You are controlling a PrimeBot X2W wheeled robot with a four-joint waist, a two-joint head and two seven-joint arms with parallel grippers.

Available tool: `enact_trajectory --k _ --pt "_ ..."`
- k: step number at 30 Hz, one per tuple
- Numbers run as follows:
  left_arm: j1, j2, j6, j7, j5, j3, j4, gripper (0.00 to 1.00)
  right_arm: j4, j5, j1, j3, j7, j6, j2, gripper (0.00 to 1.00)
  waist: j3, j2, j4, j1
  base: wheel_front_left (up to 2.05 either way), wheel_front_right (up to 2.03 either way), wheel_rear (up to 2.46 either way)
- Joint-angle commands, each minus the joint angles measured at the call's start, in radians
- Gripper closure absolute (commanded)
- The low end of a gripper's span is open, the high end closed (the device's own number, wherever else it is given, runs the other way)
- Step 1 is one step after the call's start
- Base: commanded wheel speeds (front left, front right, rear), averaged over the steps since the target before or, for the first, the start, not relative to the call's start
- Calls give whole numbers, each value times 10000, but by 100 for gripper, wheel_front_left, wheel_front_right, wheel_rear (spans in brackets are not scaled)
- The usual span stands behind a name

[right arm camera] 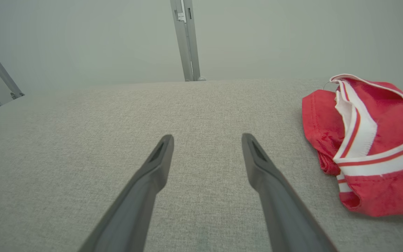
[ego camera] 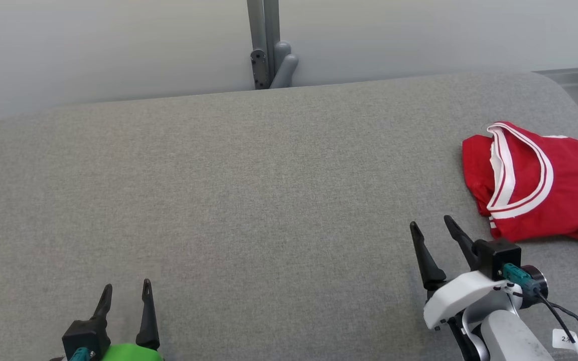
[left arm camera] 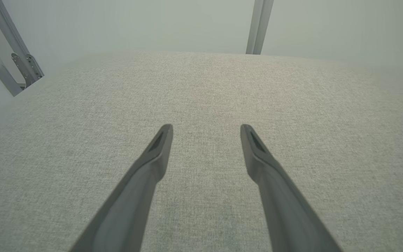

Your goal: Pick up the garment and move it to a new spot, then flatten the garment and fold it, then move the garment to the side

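The garment [ego camera: 545, 185] is a red jersey with white and red trim and dark lettering, lying folded at the right side of the grey padded table [ego camera: 249, 190]; the picture's right edge cuts it off. My right gripper [ego camera: 432, 224] stands open just left of and below it, apart from the cloth, with nothing between its fingers. In the right wrist view the garment [right arm camera: 376, 147] lies to the right of the open gripper [right arm camera: 207, 137]. My left gripper [ego camera: 126, 286] is open at the lower left over bare table, and its own view shows the same open gripper [left arm camera: 206, 127].
A grey metal post with a bracket [ego camera: 268, 45] stands behind the table's far edge against a pale wall. The table's rounded corners show at far left and far right. A second slanted bracket [left arm camera: 19, 66] shows at the left of the left wrist view.
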Motion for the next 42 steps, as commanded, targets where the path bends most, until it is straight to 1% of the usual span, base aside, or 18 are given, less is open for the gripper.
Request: enact_trajectory --k 1,7,13,36,38,42 --pt "151 36 12 6 -28 61 -35 0 -105 -120 143 -109 -26 -3 -5 0 -260 0 244 1 0 0 0" --pt "353 34 -42 6 -64 204 -190 0 -589 -702 660 -678 -26 -6 218 0 -517 0 329 1 0 0 0" --pt "493 34 -70 6 -109 195 -319 0 -741 -968 909 -739 -26 -6 256 0 -680 0 297 1 0 0 0" --pt "533 34 -20 6 -264 118 -202 0 -542 -707 957 -552 -26 -6 291 0 -657 0 261 1 0 0 0" --pt "541 43 -11 6 -278 148 -222 0 -529 -720 936 -511 -26 2 293 0 -627 0 -161 1 0 0 0" --pt "509 35 -18 4 -287 117 -186 0 -503 -725 956 -539 -26 -8 281 0 -596 0 -184 1 0 0 0"
